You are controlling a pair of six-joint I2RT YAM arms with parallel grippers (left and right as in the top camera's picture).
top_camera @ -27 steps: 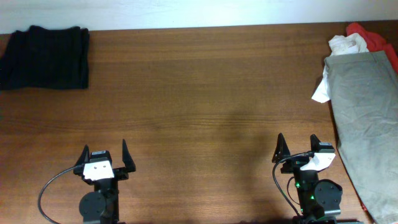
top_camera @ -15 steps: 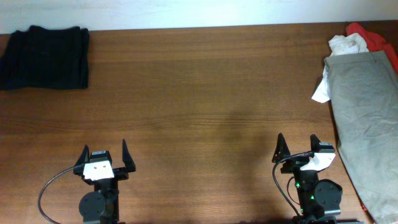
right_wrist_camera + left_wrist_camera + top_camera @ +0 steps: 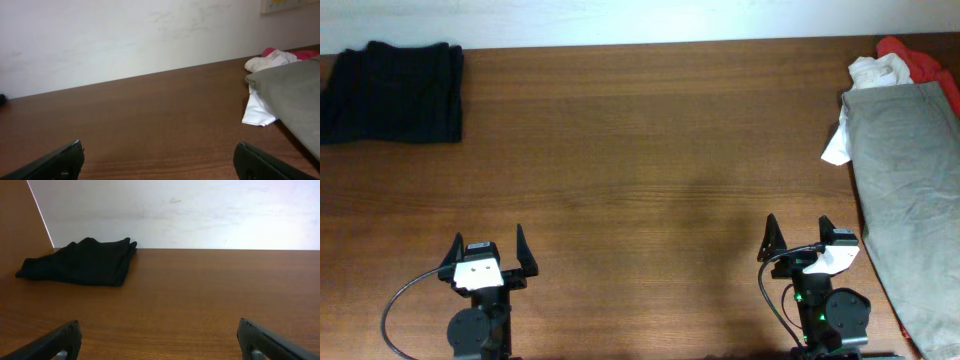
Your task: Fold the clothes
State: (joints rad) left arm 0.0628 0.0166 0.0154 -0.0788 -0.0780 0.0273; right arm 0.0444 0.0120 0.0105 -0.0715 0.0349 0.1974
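Note:
Grey-green khaki trousers (image 3: 905,190) lie spread along the table's right edge, over a white shirt (image 3: 835,148) and a red piece (image 3: 925,62); they also show at the right of the right wrist view (image 3: 292,87). A folded black garment (image 3: 392,92) lies at the far left corner, and shows in the left wrist view (image 3: 82,262). My left gripper (image 3: 487,252) is open and empty at the front left. My right gripper (image 3: 797,238) is open and empty at the front right, just left of the trousers.
The brown wooden table (image 3: 640,170) runs to a white wall (image 3: 200,210) at the back. A cable (image 3: 395,305) loops beside the left arm's base.

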